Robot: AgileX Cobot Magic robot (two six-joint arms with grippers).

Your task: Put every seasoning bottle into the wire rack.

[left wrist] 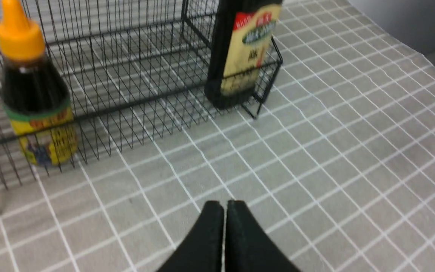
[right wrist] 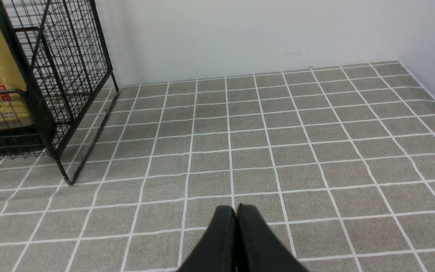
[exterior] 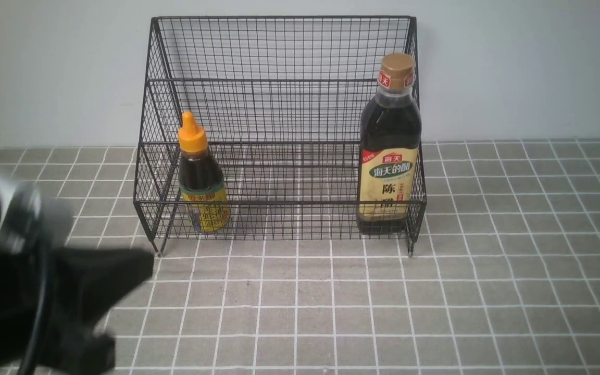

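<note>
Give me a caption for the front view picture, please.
Both bottles, the short one at left and the tall one at right, stand in the wire rack; the left gripper is shut, empty.

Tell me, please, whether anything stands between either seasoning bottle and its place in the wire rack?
Nothing visible does: the short bottle and the tall bottle both stand upright on the lower tier of the wire rack, at opposite ends.

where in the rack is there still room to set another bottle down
The lower tier of the wire rack lies bare between the short orange-capped bottle at its left end and the tall bottle at its right. The upper tier behind is bare too. Only the two ends are taken.
</note>
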